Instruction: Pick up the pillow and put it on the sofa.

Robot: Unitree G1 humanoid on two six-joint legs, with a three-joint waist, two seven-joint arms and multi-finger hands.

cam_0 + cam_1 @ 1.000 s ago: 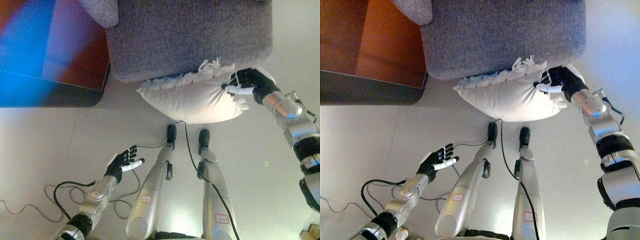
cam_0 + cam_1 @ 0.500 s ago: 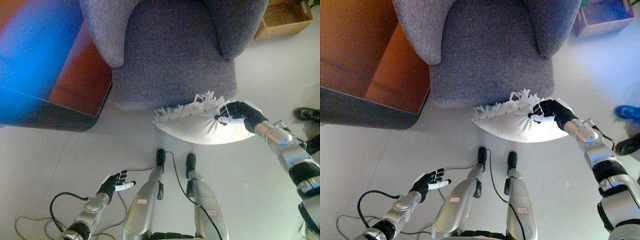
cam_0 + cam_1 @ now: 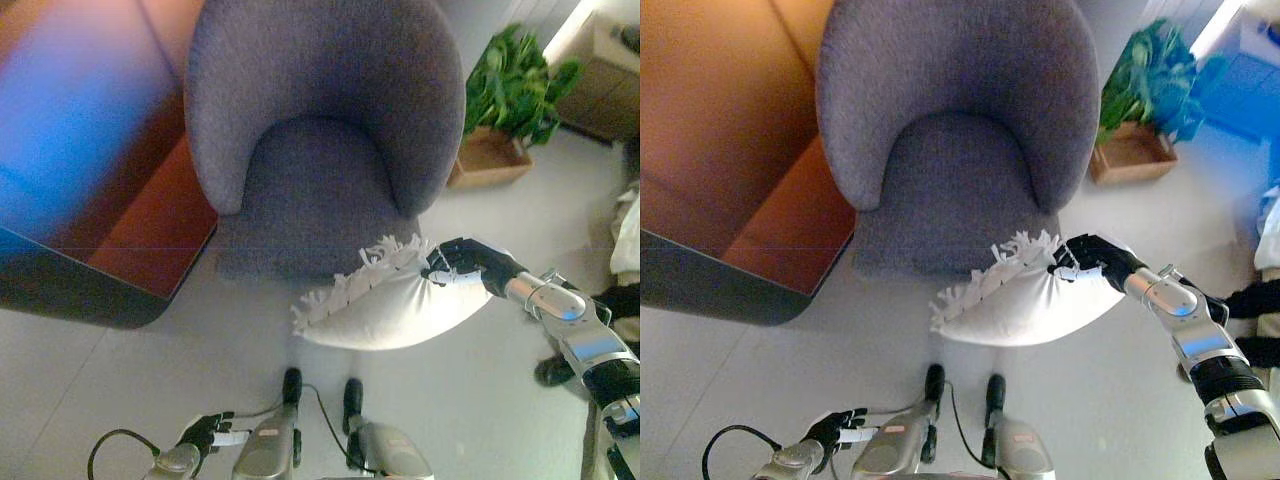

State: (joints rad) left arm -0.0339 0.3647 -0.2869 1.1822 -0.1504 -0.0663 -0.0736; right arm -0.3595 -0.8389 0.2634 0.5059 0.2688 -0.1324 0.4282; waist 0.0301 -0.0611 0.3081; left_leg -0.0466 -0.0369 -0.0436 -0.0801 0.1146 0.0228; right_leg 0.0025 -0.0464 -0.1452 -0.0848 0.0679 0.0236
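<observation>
A white pillow [image 3: 385, 310] with a fringed edge hangs in the air in front of the grey armchair's seat [image 3: 315, 190]. My right hand [image 3: 462, 262] is shut on the pillow's upper right corner and holds it up; it also shows in the right eye view [image 3: 1090, 256]. The pillow's fringe sits level with the seat's front edge. My left hand [image 3: 208, 433] is low at the bottom left with relaxed fingers, holding nothing.
A wooden table [image 3: 90, 200] with a dark edge stands left of the armchair. A potted plant in a wooden box [image 3: 500, 110] stands at the right rear. A person's dark shoes [image 3: 555, 370] show at the far right.
The camera has tilted up, so the whole armchair and plant now show. My right hand has lifted the pillow higher, to the seat's front edge. My left hand has hardly moved.
</observation>
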